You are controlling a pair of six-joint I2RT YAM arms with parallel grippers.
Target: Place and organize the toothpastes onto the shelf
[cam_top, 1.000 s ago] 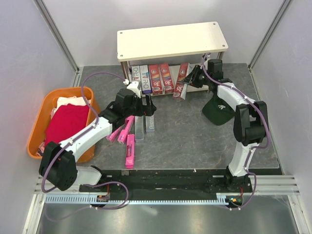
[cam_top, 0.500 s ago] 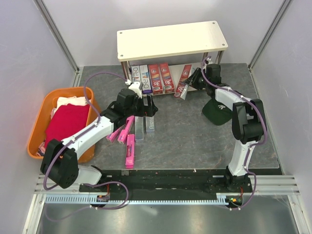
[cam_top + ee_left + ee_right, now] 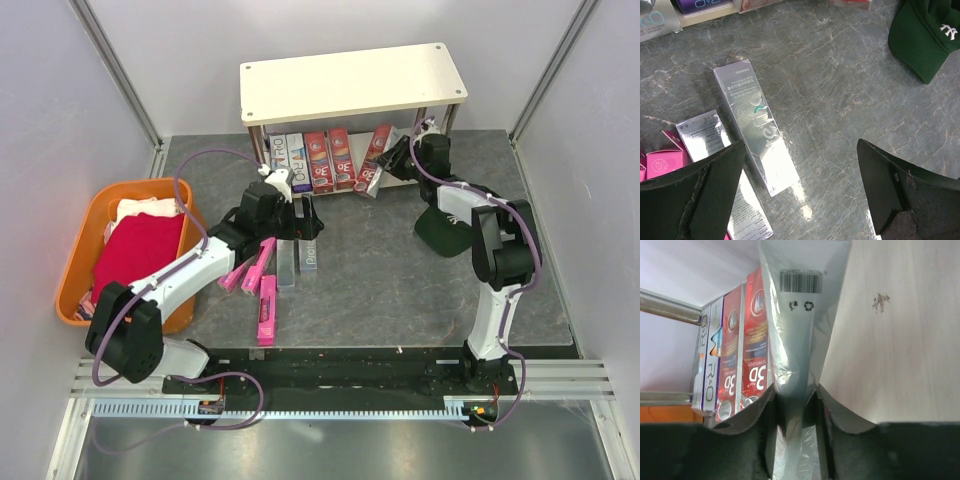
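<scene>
L claw (image 3: 800, 147): was spread wide above silver box (image 3: 756, 125).
R claw (image 3: 795, 392): I saw it pinching tilted box (image 3: 800, 315) at shelf (image 3: 900, 330).

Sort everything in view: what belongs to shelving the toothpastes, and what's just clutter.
Job: shelf; shelved boxes; tilted box; pink boxes; silver boxes.
Clutter: green cap; orange basket; red cloth.

The left arm (image 3: 190, 270) reaches diagonally forward and inward, its gripper (image 3: 800, 155) tipped downward with the jaws spread fully wide. The right arm (image 3: 497, 250) folds at the elbow and stretches far forward, its gripper (image 3: 795, 392) pinched narrow.
</scene>
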